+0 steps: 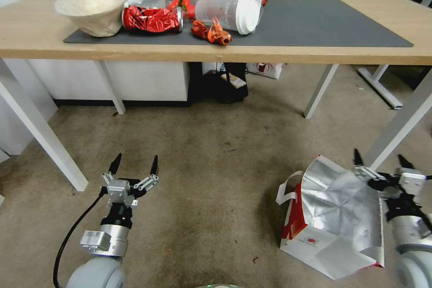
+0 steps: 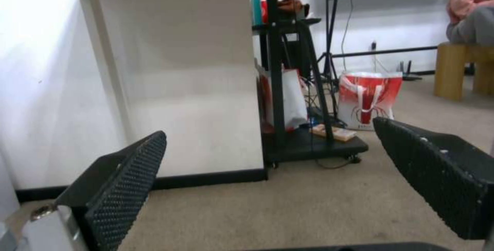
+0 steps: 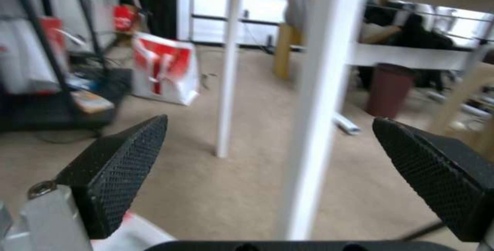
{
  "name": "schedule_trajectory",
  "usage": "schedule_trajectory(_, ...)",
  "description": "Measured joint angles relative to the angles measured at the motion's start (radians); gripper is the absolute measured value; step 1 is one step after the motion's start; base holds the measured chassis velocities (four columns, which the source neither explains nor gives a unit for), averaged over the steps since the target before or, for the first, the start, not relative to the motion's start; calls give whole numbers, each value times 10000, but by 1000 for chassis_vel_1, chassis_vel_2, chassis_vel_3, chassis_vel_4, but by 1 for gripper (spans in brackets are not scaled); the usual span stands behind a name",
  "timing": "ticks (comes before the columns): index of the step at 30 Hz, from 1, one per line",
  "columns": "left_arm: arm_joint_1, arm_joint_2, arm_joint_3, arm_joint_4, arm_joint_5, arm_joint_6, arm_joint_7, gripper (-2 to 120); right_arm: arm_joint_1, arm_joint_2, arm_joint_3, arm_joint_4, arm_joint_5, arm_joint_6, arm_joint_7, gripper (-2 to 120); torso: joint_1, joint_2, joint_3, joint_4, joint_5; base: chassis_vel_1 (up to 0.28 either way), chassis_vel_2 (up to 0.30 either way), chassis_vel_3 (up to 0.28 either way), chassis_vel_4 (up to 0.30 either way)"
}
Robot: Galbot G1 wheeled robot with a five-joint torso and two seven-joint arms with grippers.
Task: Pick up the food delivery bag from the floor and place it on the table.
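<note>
From the head view, the food delivery bag [image 1: 333,220] lies on the floor [image 1: 211,180], just in front of the table's [image 1: 288,56] right white leg, tipped so its mouth faces up and toward the robot and its long axis runs from the leg back toward the robot. Its crinkled silver foil lining is spread wide, a red side panel and a white loop handle sit on the side away from the leg, and a small round red logo marks the white non-woven face; its writing is too small to read. The right gripper [image 1: 383,159] hangs over the bag's far edge beside that leg, its 2 black fingers spread apart with nothing between them. The left gripper [image 1: 134,164] hovers above bare carpet well to the left of the bag, its fingers likewise spread and empty. On the table's dark grey mat [image 1: 315,22] lie a pale bowl [image 1: 92,11], a crushed red can [image 1: 152,19], a tipped clear cup with a white lid [image 1: 230,11] and orange-red crayfish shells [image 1: 211,32]. In the left wrist view, 2 dimpled black pads [image 2: 126,177] stand wide apart over the short-pile beige carpet, with a red and white paper bag with a crayfish drawing [image 2: 368,100] beyond the table. In the right wrist view, the textured pads [image 3: 121,166] are equally parted, the table's white leg [image 3: 322,104] rising between them, and a corner of the white bag shows beneath one pad.
</note>
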Motion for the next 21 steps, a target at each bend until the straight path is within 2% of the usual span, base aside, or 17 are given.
schedule_trajectory(6, -152, 85, 39, 146, -102, 88, -61, 100, 197, -370, 230, -986, 219, 5, -67, 100, 2, 8, 0, -1, 2, 0, 0, 0, 0)
schedule_trajectory(16, -241, 136, 132, 292, -103, 181, -159, 100, 849, -574, -164, -2252, 78, -207, -170, 98, 4, 16, 0, 0, 1, 0, 0, 0, 0)
schedule_trajectory(21, -245, 190, 47, 290, -134, 195, -167, 100, 1223, -706, -370, -2817, 15, -333, -166, 86, 4, 20, 0, 1, 1, 0, 0, 0, 0)
